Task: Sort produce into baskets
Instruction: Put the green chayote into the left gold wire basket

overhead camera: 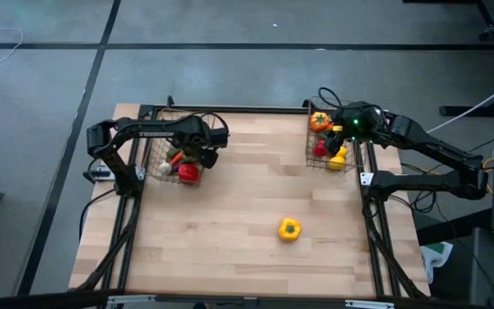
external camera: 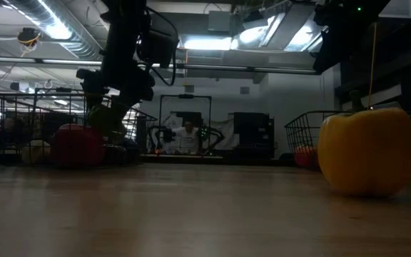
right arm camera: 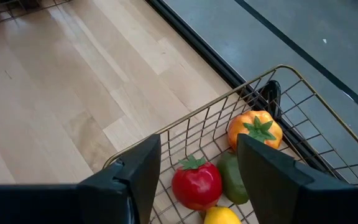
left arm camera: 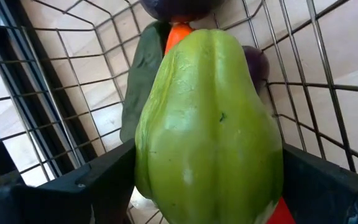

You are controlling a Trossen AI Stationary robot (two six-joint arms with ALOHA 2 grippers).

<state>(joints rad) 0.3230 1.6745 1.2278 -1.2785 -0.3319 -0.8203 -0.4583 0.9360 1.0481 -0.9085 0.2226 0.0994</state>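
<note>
Produce is what I see clamped in my left gripper [left arm camera: 207,186], a pale green pear-shaped vegetable [left arm camera: 209,124] over the dark wire basket [overhead camera: 157,159] at the far left corner, while my right gripper [right arm camera: 197,168] hangs partly open over the other basket [right arm camera: 291,112].

Left tool [left arm camera: 207,186] clamped over far-left basket, right tool [right arm camera: 197,168] partly open, hovering right

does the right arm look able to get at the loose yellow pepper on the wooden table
Probably yes. The yellow pepper sits alone on bare wood, nothing beside it, and the right gripper is open and empty above the right wire basket.
</note>
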